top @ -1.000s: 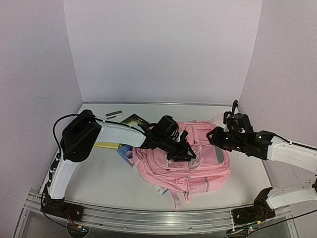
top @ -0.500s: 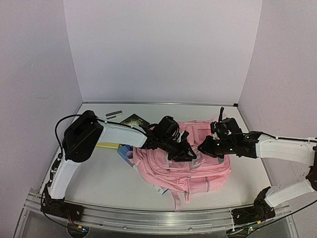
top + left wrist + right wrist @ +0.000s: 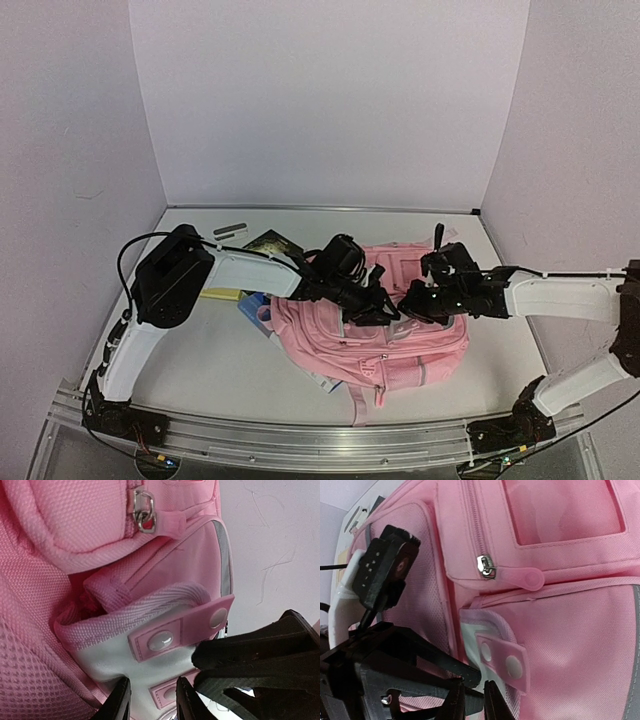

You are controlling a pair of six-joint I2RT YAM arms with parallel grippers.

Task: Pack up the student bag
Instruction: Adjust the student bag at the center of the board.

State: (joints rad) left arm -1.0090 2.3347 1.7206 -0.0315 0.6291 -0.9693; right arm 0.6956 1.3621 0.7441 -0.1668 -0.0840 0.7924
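Big soft pink fabric student bag point(image 3: 400, 345) sits mid-table. Left gripper point(image 3: 152, 702) is part open at the white-lined snap pocket point(image 3: 112, 655). Right gripper point(image 3: 472, 700) is nearly together, can't tell on what. I'd hold the rim taut and go gently.

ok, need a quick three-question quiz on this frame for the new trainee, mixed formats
1. True or false: the left gripper and the right gripper are both over the student bag.
2. Multiple choice: the pink tab on the bag beside the grippers carries A) a buckle, B) two snap studs, C) a zip pull.
3. Short answer: in the top view, on which side of the bag does the yellow item lie?
Key: 1 true; 2 B; 3 the robot's left.
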